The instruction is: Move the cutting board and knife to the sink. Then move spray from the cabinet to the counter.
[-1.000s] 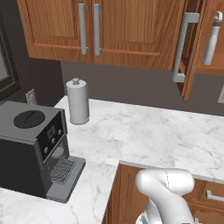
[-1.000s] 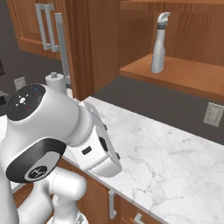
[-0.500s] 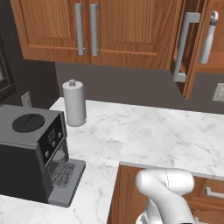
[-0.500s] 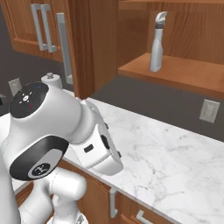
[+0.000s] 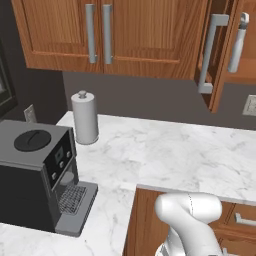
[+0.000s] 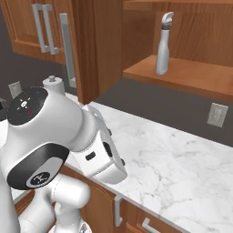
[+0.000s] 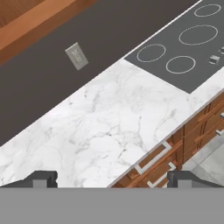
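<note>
Spray (image 6: 162, 43) upright on the shelf of the open cabinet (image 6: 98, 45); gripper (image 7: 109, 178) spread wide, empty, above the marble surface (image 7: 109, 127).

pale spray (image 6: 162, 44) upright on open cabinet (image 6: 182, 75) shelf, above marble counter (image 6: 173, 159)

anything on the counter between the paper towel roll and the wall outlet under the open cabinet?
Nothing: in the left base view the white marble counter is bare between the white paper towel roll and the pale wall outlet.
</note>
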You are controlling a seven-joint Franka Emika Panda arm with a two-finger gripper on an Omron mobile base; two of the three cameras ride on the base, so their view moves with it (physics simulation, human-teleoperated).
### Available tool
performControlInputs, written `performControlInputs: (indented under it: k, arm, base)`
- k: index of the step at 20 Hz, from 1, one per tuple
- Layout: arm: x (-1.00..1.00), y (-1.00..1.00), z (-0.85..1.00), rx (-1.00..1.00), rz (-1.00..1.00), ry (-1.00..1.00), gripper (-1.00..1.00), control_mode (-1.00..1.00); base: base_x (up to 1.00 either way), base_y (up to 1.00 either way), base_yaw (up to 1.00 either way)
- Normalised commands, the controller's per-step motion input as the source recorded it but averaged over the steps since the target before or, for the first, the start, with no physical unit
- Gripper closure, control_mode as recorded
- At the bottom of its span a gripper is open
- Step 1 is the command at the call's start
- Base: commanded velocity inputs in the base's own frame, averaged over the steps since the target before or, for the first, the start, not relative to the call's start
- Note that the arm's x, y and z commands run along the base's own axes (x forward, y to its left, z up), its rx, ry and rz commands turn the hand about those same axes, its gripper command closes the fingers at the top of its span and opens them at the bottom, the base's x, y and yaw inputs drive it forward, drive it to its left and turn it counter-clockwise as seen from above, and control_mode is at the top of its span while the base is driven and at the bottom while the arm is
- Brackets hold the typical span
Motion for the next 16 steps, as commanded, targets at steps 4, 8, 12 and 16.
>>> performControlInputs:
  k: [4, 8, 12, 16]
  arm:
    - [0.0, 0.0, 0.0, 0.0, 0.0, 0.0, -1.0, 1.0]
    - [0.0, 0.0, 0.0, 0.0, 0.0, 0.0, -1.0, 1.0]
    - [0.0, 0.0, 0.0, 0.0, 0.0, 0.0, -1.0, 1.0]
    - [0.0, 0.0, 0.0, 0.0, 0.0, 0.0, -1.0, 1.0]
  base:
    - [-0.36, 0.49, 0.12]
    - [0.55, 0.97, 0.1]
    - [-0.37, 0.81, 0.38]
    - [-1.0, 0.03, 0.47]
